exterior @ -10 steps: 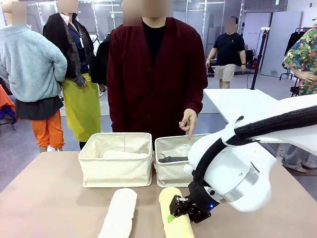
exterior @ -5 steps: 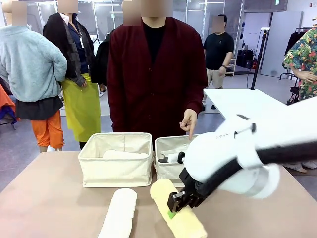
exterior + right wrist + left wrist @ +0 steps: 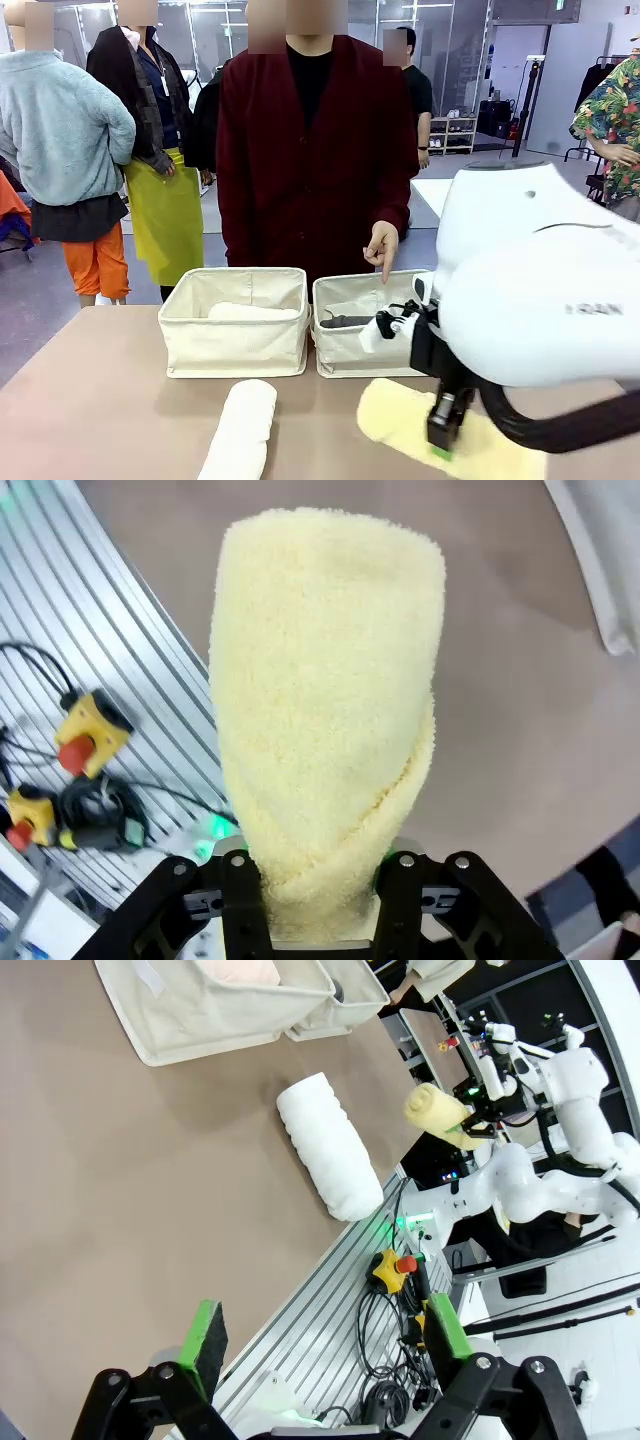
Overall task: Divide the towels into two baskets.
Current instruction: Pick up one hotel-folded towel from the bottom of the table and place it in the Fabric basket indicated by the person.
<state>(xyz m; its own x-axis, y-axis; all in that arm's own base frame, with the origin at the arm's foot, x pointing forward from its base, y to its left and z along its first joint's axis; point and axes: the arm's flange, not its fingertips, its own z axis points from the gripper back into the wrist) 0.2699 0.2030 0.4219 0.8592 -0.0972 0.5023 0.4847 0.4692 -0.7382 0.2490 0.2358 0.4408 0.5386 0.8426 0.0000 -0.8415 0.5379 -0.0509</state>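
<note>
Front view first: the right gripper point(image 3: 443, 443) is low in the near right of the scene, its fingers pinching the pale yellow rolled terry towel point(image 3: 395, 412). The towel slants close over the brown surface point(image 3: 110, 400); can't tell from here if it touches. To its left, the white rolled terry towel point(image 3: 240, 432) lies on the surface by itself. Behind them two cream canvas baskets stand side by side. The left basket point(image 3: 235, 348) has a pale pinkish-beige towel point(image 3: 250, 312) in it, and the right basket point(image 3: 345, 355) holds the dark grey towel point(image 3: 345, 321). A person in a dark red cardigan point(image 3: 315, 150) stands at the far side, one hand point(image 3: 380, 245) pointing a finger down over the right basket. Left wrist view: the left gripper point(image 3: 325, 1335) hangs by the near edge of the surface, fingers spread wide with nothing between the green pads point(image 3: 207, 1332). Farther off, the white towel lies on the surface near the baskets. The yellow towel looks lifted clear of the surface in the right gripper. Right wrist view: the yellow towel stands up between the two black fingers point(image 3: 243, 895), squeezed tight around its middle. It's over the spot where the surface meets a ribbed metal frame point(image 3: 100, 610), with yellow emergency-stop boxes point(image 3: 88, 730) just beside.
</note>
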